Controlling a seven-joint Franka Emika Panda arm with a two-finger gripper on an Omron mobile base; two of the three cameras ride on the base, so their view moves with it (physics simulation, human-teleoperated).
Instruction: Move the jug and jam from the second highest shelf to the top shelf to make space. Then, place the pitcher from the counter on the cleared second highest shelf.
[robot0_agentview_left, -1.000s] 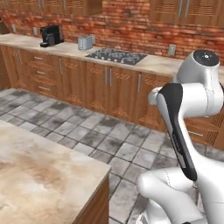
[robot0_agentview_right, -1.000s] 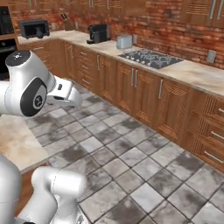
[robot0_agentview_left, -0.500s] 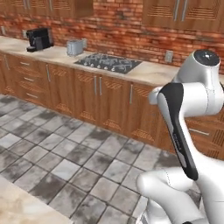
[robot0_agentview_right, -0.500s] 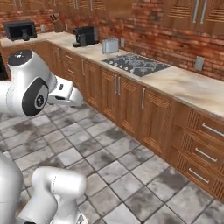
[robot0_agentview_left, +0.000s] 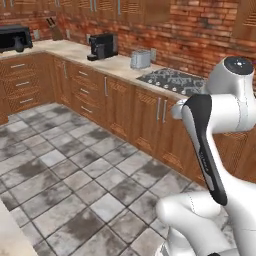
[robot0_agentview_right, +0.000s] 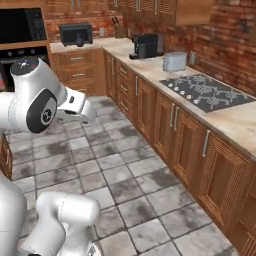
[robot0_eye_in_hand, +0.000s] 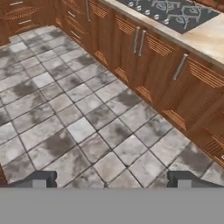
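Observation:
The counter (robot0_agentview_left: 120, 65) (robot0_agentview_right: 235, 120) is a beige marbled slab on brown wooden fronts along the brick wall. In the hand view its edge (robot0_eye_in_hand: 210, 39) crosses the upper right. My gripper (robot0_eye_in_hand: 111, 181) is open wide, with nothing between its two dark fingertips (robot0_eye_in_hand: 39, 179). It looks down at the grey tiled floor (robot0_eye_in_hand: 87, 118) in front of the cabinet doors. The arm stands folded high over the base. The jug, the jam, the pitcher and the shelves are out of view.
A gas cooktop (robot0_agentview_left: 172, 80) (robot0_agentview_right: 210, 92) is set into the slab. A toaster (robot0_agentview_left: 140, 59), a black coffee machine (robot0_agentview_left: 102, 46) and a microwave (robot0_agentview_left: 15, 38) stand further along. A wall oven (robot0_agentview_right: 22, 30) fills the far left. The tiled floor (robot0_agentview_left: 75, 170) offers free room.
The whole picture has shifted, so the base has moved. The island slab at lower left has almost left the left base view and the wall cabinets look nearer. The gripper stays open.

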